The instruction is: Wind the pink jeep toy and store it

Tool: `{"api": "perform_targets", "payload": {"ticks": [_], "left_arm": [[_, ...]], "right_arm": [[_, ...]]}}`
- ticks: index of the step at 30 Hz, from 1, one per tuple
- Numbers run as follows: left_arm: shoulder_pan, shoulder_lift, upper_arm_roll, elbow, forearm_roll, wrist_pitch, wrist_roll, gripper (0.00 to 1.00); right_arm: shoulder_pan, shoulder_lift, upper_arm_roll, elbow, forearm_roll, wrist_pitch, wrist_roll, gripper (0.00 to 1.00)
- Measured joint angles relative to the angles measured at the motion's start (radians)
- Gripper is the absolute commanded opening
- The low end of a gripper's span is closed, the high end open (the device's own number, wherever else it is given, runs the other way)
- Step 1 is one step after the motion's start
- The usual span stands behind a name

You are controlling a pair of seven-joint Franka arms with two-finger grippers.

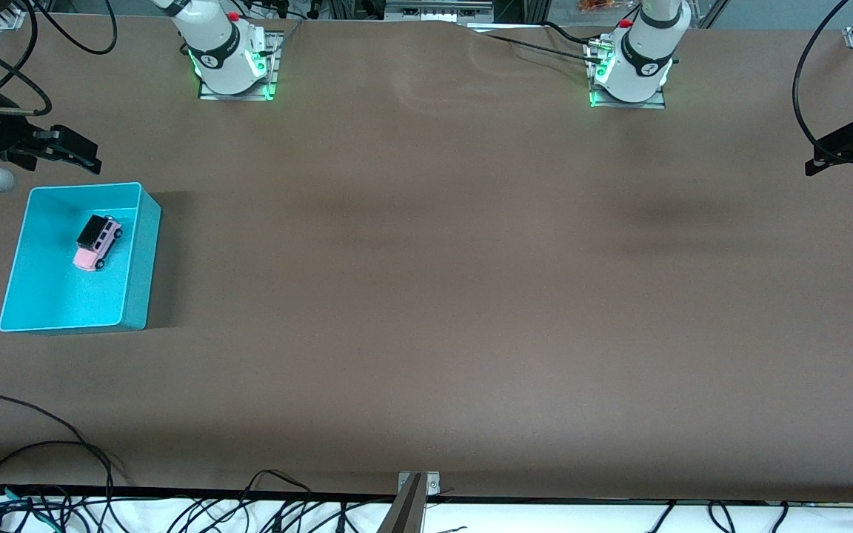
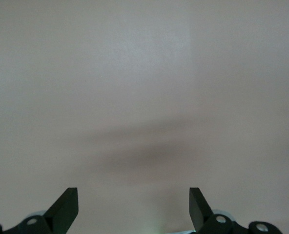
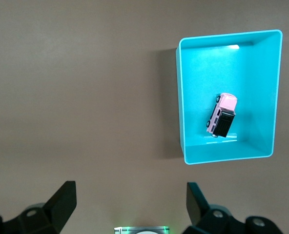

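Hanging wide open and empty, the right pincer (image 1: 78, 152) waited above the brown surface (image 1: 426, 296) at the right arm's end, near the turquoise bin (image 1: 138, 259). Inside the bin sat the pink jeep toy (image 1: 98, 241) on its wheels. The left pincer (image 1: 841, 152), likewise spread wide, hung over the other end.

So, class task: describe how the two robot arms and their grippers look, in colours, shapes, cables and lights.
Both arms are white with black joint bands, red buttons and green-lit metal base plates. The right gripper and left gripper are black, with wedge-shaped fingers. Black cables loop to each wrist.
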Motion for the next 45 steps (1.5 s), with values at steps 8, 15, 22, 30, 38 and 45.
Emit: {"api": "perform_targets", "payload": {"ticks": [8, 15, 22, 30, 38, 45], "left_arm": [[0.002, 0.000, 0.001, 0.001, 0.000, 0.000, 0.000, 1.00], [0.002, 0.000, 0.001, 0.001, 0.000, 0.000, 0.000, 1.00], [0.002, 0.000, 0.001, 0.001, 0.000, 0.000, 0.000, 1.00], [0.002, 0.000, 0.001, 0.001, 0.000, 0.000, 0.000, 1.00], [0.002, 0.000, 0.001, 0.001, 0.000, 0.000, 0.000, 1.00], [0.003, 0.000, 0.001, 0.001, 0.000, 0.000, 0.000, 1.00]], "right_arm": [[0.020, 0.003, 0.002, 0.001, 0.000, -0.001, 0.000, 1.00], [0.021, 0.005, 0.002, 0.004, 0.000, -0.001, 0.000, 1.00], [0.021, 0.010, 0.002, 0.015, 0.000, -0.001, 0.000, 1.00], [0.021, 0.017, 0.001, 0.033, 0.004, -0.002, 0.000, 1.00], [0.021, 0.022, 0.001, 0.041, 0.005, -0.002, 0.000, 1.00], [0.021, 0.023, 0.001, 0.041, 0.010, -0.002, 0.000, 1.00]]}}
